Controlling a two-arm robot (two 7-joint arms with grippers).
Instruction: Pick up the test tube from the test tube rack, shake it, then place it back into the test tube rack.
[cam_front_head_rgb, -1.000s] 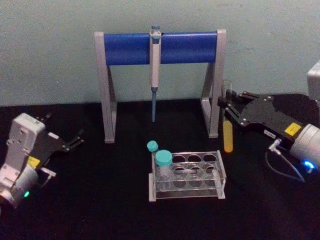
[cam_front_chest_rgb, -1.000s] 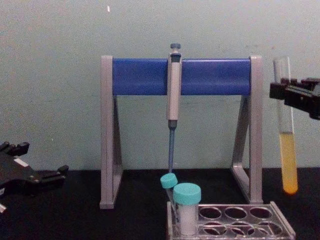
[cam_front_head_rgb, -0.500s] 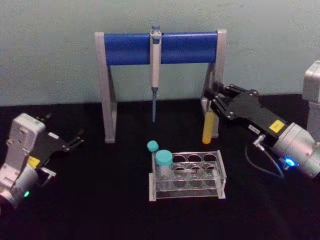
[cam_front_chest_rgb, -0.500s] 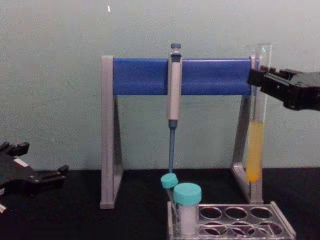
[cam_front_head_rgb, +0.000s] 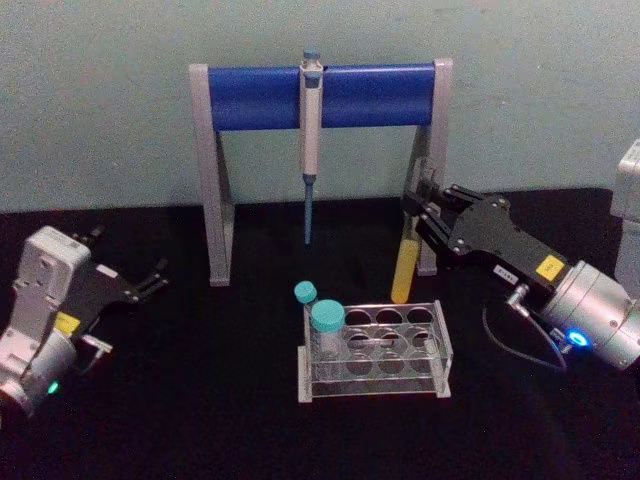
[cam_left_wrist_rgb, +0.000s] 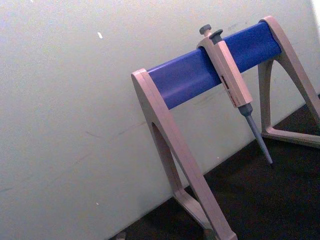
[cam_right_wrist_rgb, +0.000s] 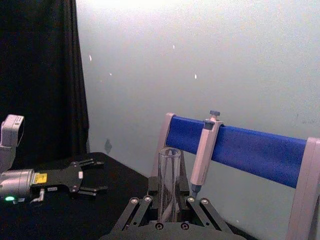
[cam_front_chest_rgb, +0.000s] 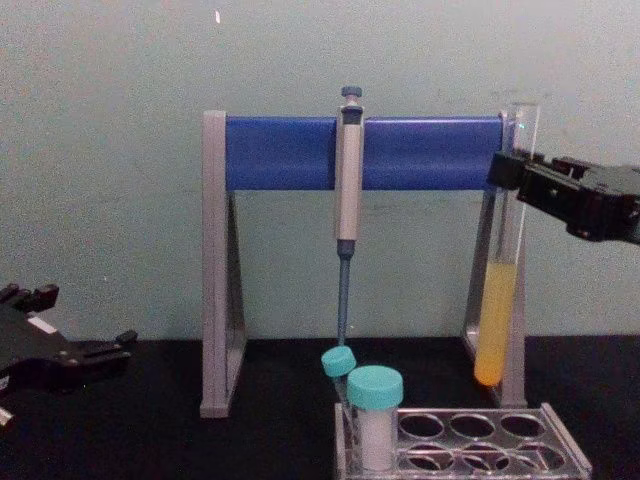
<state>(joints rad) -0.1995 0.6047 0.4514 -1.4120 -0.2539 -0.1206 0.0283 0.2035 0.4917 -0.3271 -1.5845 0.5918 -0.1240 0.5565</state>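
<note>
Swinging inward, right claw (cam_front_head_rgb: 414, 203) grips the tube (cam_front_head_rgb: 403, 268) close by the rack (cam_front_head_rgb: 375, 386): reinsertion looks next; left claw (cam_front_head_rgb: 140, 284) parked, wide.

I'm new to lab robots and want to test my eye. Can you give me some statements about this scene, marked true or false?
1. The right gripper is shut on the test tube. True.
2. The test tube stands in the test tube rack. False: it hangs above the rack, its bottom clear of the holes.
3. The pipette lies flat across the rack. False: it hangs from the pipette stand, on its blue bar.
4. Two teal-capped vials sit at the rack's left end. True.
5. The left gripper holds a vial. False: it is open and empty, off to the left.
</note>
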